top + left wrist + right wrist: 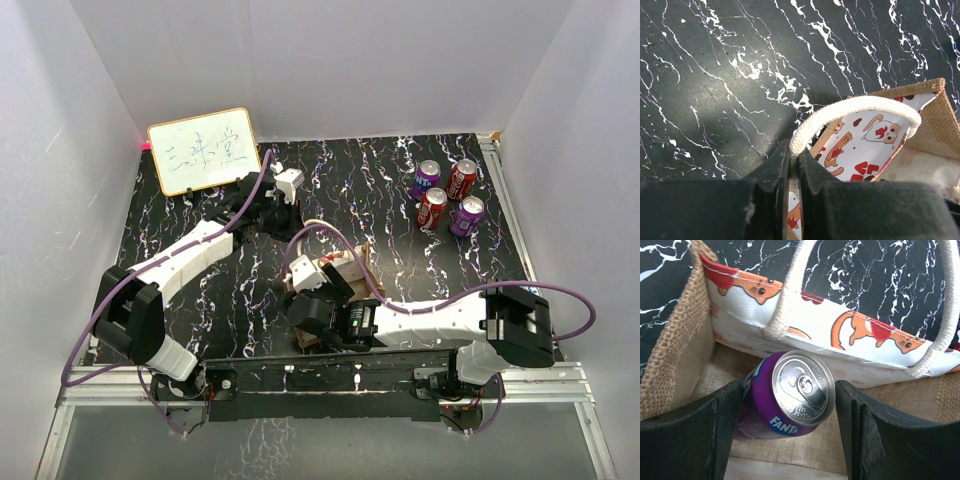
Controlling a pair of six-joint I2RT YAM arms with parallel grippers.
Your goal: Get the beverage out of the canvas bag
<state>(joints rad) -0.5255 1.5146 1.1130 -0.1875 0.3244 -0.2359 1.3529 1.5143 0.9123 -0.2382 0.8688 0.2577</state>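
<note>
The canvas bag [347,264] stands on the black marbled table, tan burlap with a pale cat-print side [860,140]. My left gripper [794,161] is shut on one white rope handle [855,106] and holds it up; in the top view it [283,208] is behind the bag. My right gripper [790,405] reaches down into the bag [670,355], with its jaws on either side of a tilted purple Fanta can [790,390]. The left finger touches the can and the right finger touches it too, gripping it between them. In the top view this gripper [322,296] covers the bag's mouth.
Several cans stand at the back right: two purple [427,178] [467,215] and two red [462,178] [432,208]. A whiteboard with writing [205,150] leans at the back left. White walls enclose the table.
</note>
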